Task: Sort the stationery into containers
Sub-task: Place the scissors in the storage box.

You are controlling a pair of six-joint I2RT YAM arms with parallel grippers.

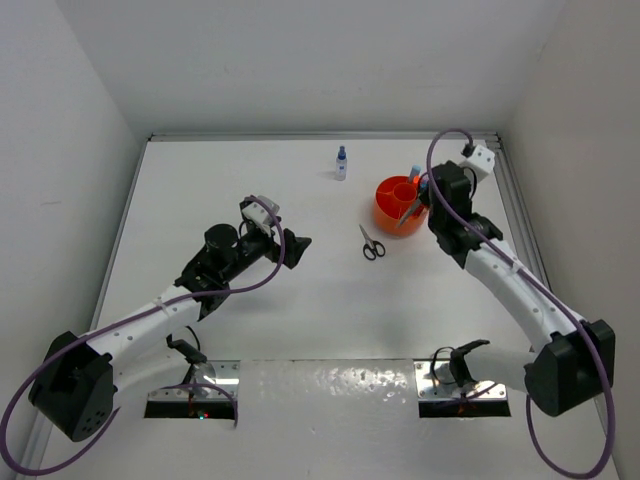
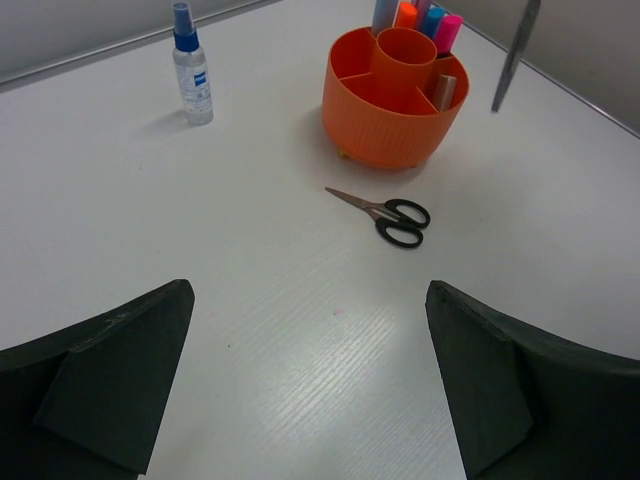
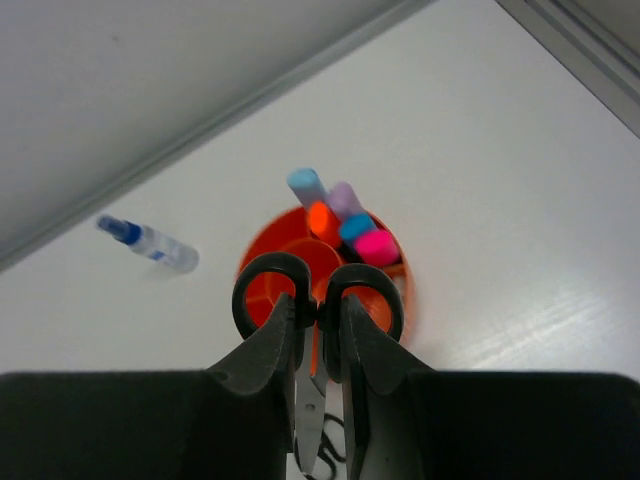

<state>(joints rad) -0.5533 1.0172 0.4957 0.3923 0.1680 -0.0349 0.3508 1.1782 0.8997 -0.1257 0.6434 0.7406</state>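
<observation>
Orange tub (image 2: 385, 135), ribbed, markers (image 2: 447, 28) upright inside

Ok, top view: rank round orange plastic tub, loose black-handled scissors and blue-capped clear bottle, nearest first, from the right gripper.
1. Orange tub, beneath the right gripper.
2. Loose scissors, on the table leftward.
3. Bottle, far left at back.

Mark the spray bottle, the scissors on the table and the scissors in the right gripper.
spray bottle (image 2: 192, 85), left wrist view, clear body.
table scissors (image 2: 384, 212), left wrist view, pivot.
held scissors (image 3: 270, 260), right wrist view, handle loop rim.
</observation>
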